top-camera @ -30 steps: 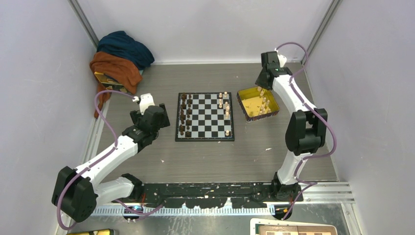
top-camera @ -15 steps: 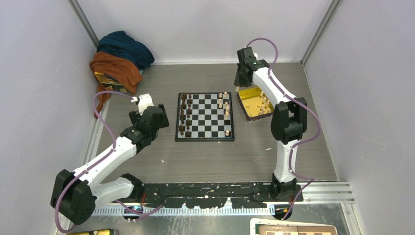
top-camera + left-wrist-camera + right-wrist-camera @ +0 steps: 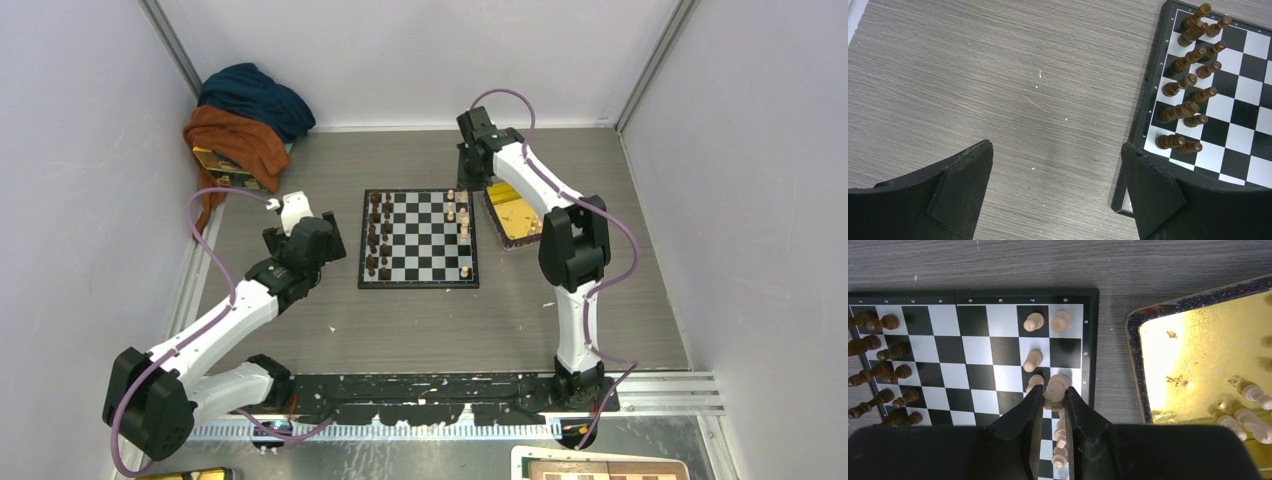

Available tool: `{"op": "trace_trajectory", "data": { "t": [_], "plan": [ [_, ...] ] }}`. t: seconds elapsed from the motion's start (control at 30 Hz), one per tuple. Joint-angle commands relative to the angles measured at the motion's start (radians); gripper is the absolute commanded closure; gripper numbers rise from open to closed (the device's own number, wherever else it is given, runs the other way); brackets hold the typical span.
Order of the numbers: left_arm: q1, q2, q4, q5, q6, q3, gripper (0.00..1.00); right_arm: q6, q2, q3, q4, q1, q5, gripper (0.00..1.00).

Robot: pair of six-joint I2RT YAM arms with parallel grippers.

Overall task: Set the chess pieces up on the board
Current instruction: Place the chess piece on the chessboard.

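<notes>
Wooden, light and tippy, the chess pieces [image 3: 1033,321] want a pinch near the top, as your right fingers [image 3: 1034,405] do, closed on one tan piece [image 3: 1055,386] over the board [image 3: 973,320]'s edge files near the yellow tray [image 3: 1134,355], where more lie. Only the right wrist view shows you that grip. The top view is too distant, and the left wrist view shows your left fingers [image 3: 963,175] wide open over the counter [image 3: 998,75] beside the dark pieces [image 3: 1188,80].

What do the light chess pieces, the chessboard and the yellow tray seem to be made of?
Light chess pieces: probably unpainted turned wood; matt pale tan, with rounded lathe-like shapes.
Chessboard: unclear, perhaps printed plastic or card; flat, smooth black and white squares with a faint sheen.
Yellow tray: likely metal or metallised card; its mirror-like gold floor glares brightly.
</notes>
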State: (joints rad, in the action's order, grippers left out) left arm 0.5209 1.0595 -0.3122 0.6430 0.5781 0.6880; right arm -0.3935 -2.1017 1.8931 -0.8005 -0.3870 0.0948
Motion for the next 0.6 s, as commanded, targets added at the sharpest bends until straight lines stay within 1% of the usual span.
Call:
{"op": "trace_trajectory", "data": {
  "t": [0.0,0.57],
  "plan": [
    [0.005,-0.025,0.016,0.023,0.027,0.004,0.0,0.024,-0.016,0.053,0.007,-0.009,-0.016,0.99],
    [0.007,-0.007,0.016,0.029,0.03,0.002,0.0,0.044,-0.093,0.074,0.027,-0.008,-0.027,0.99]
  ]
}}
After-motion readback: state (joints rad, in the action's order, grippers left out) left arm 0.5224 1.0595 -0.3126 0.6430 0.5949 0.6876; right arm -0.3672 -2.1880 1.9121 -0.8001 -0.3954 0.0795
